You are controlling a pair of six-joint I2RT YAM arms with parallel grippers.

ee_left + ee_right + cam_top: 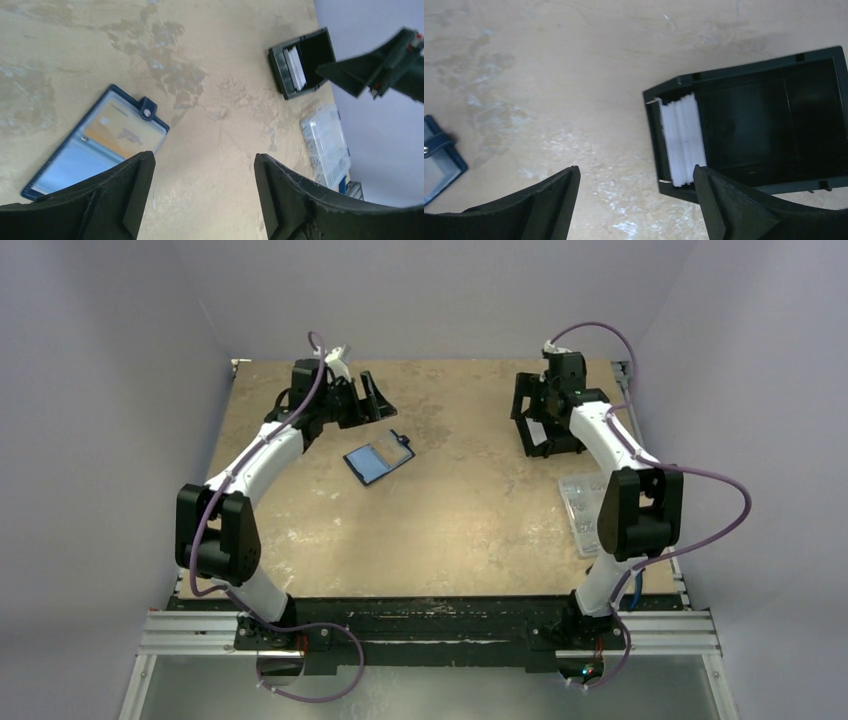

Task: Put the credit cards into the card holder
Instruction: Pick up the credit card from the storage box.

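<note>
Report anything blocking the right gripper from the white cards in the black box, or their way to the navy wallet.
Nothing visible does. The open right gripper hangs above the white stack of cards in the uncovered black plastic box; the tan table between box and open navy-blue card holder shows nothing.

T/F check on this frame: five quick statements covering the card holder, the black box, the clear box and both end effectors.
1. The card holder lies open on the table. True.
2. The left end effector is clamped on the card holder. False: its jaws stand apart and empty, above bare table beside it.
3. A white stack stands at one end of the black box. True.
4. The right end effector holds a card. False: it is open and empty, by the black box.
5. The clear plastic box sits between the card holder and the black box. False: it lies at the table's right edge.
</note>
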